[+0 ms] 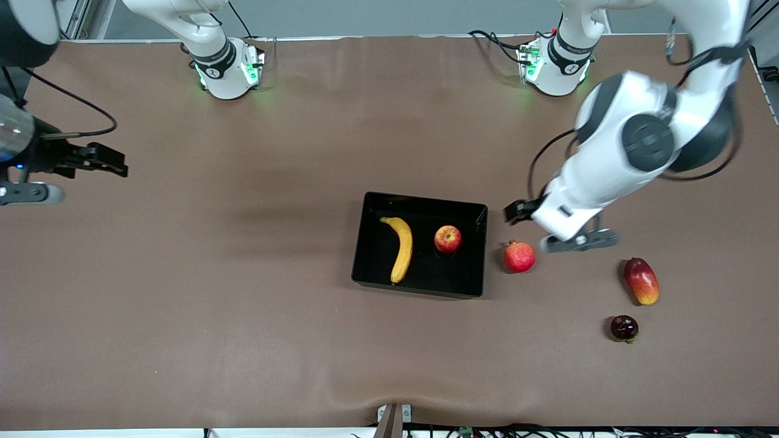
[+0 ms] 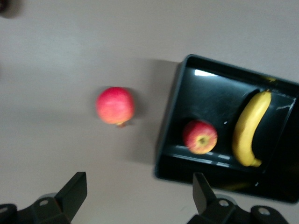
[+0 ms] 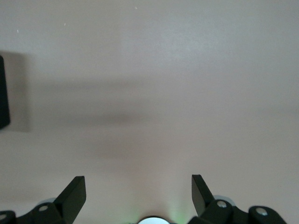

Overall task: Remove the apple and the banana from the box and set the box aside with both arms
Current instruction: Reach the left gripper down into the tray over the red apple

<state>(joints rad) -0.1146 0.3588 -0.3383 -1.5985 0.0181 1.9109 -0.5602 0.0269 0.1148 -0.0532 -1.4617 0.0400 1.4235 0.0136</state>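
Observation:
The black tray (image 1: 426, 271) lies mid-table. The yellow banana (image 1: 398, 246) and the red-yellow apple (image 1: 448, 239) lie side by side in it, apart. My left gripper (image 1: 517, 212) is open and empty. It hangs over the table just off the tray's end toward the left arm, above the pomegranate (image 1: 519, 257). The left wrist view shows the gripper (image 2: 140, 192), the tray (image 2: 169, 121), the apple (image 2: 200, 136) and the banana (image 2: 250, 128). My right gripper (image 1: 104, 162) is open and empty. It waits over bare table at the right arm's end (image 3: 138, 192).
The pomegranate (image 2: 115, 105) sits beside the tray toward the left arm's end. An oval red-yellow mango (image 1: 641, 280) and a small dark round fruit (image 1: 624, 328) lie farther toward that end, nearer the front camera. The tray's corner (image 3: 3, 93) shows in the right wrist view.

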